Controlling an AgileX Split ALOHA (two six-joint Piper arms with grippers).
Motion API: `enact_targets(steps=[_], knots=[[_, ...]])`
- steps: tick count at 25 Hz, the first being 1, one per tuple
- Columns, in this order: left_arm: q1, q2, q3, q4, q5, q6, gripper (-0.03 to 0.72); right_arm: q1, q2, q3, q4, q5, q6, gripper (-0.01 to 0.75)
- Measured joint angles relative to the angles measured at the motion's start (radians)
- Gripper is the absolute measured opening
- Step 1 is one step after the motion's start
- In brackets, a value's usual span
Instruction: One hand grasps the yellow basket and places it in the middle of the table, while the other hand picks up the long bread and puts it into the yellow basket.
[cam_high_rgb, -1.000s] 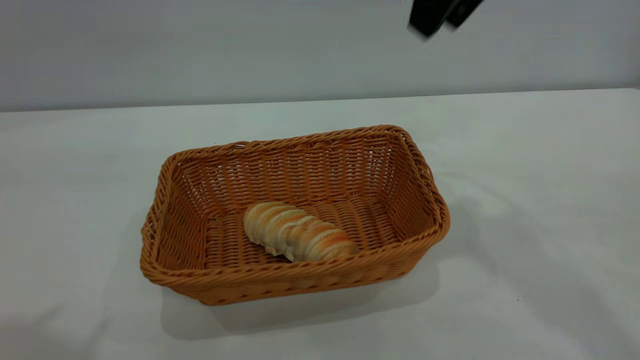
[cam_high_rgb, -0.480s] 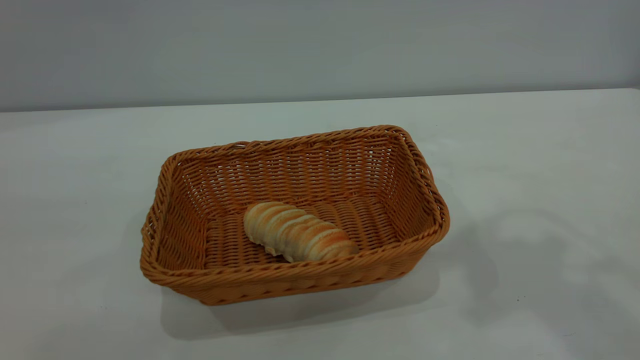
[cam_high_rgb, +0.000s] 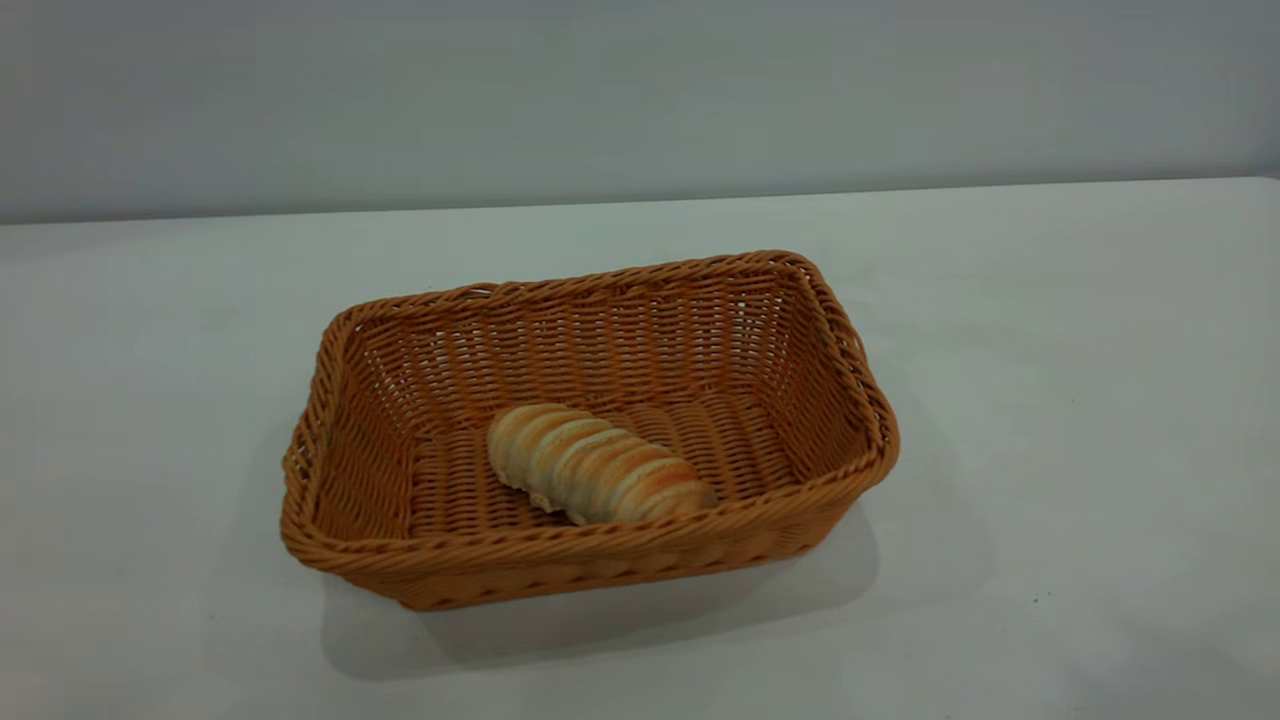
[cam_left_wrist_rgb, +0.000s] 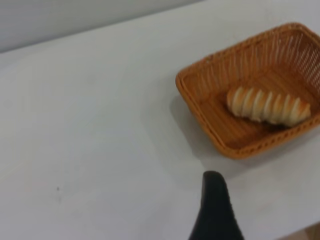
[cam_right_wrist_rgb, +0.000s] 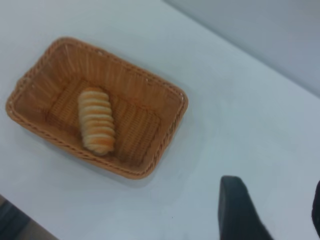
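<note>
The yellow basket (cam_high_rgb: 838, 330) stands near the middle of the white table (cam_high_rgb: 1080, 400). The long bread (cam_high_rgb: 595, 477) lies inside it on the woven floor, near the front wall. The basket (cam_left_wrist_rgb: 200, 95) and bread (cam_left_wrist_rgb: 267, 106) also show in the left wrist view, and the basket (cam_right_wrist_rgb: 170, 110) and bread (cam_right_wrist_rgb: 96, 127) in the right wrist view. Neither gripper shows in the exterior view. My right gripper (cam_right_wrist_rgb: 274, 192) hangs high above bare table beside the basket, open and empty. Of my left gripper only one black fingertip (cam_left_wrist_rgb: 213, 187) shows, well away from the basket.
A plain grey wall (cam_high_rgb: 640, 90) runs behind the table's far edge. The table's near edge shows at the corner of the left wrist view (cam_left_wrist_rgb: 312, 231). Bare tabletop surrounds the basket on all sides.
One second ago a black gripper showed at the top right of the exterior view; it has since left that view. The basket and bread have not moved.
</note>
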Motion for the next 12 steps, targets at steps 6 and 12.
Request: enact_targets(steps=[6,12], knots=[[0.0,-0.113,0.003,0.003,0.117,0.0,0.584,0.0,-0.244,0.192,0.003,0.0,0.008,0.367],[0.0,-0.245,0.107,0.005,0.145,0.0,0.584,0.0,-0.486,0.455,0.003,0.0,0.015,0.358]])
